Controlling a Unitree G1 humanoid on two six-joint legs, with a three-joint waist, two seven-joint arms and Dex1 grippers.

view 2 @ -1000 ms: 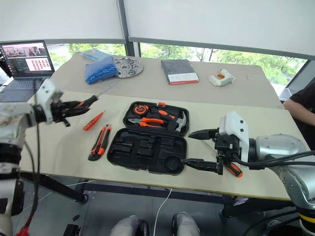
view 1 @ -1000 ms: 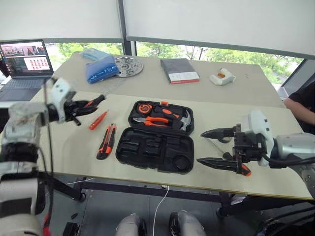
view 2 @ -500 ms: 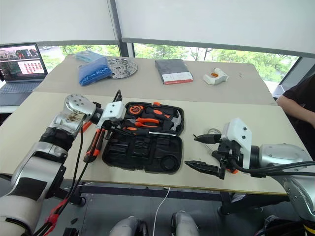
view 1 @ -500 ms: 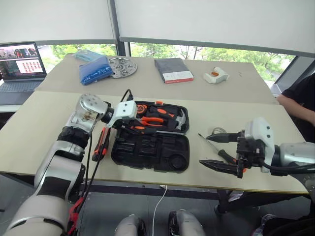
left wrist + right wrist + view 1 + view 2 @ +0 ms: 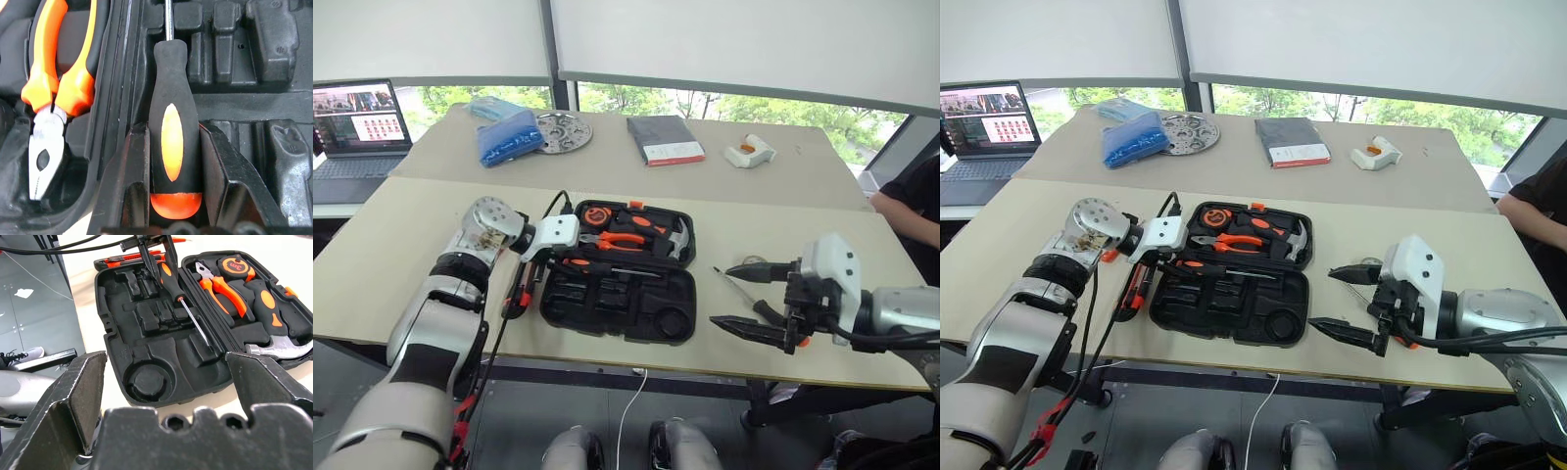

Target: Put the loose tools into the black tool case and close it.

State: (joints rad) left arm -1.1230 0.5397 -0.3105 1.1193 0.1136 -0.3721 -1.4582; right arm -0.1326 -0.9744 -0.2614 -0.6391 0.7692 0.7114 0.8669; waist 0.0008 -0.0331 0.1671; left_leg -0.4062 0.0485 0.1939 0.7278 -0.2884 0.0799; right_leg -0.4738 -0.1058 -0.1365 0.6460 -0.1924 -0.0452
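At the lower right of the head view, the right gripper [image 5: 751, 298] hangs with its jaws wide apart and empty, and a loose screwdriver [image 5: 749, 299] lies on the table [image 5: 391, 264] between its fingers. At centre, the black tool case [image 5: 619, 305] lies open. The left gripper [image 5: 172, 172] is clamped on an orange-and-black-handled screwdriver [image 5: 171, 137], its shaft laid across the case's moulded slots near the hinge. Left of the case lies the utility knife [image 5: 517, 292]. The far half holds pliers [image 5: 625, 238] and a hammer [image 5: 674, 240]. At the upper left stands a laptop [image 5: 360, 119].
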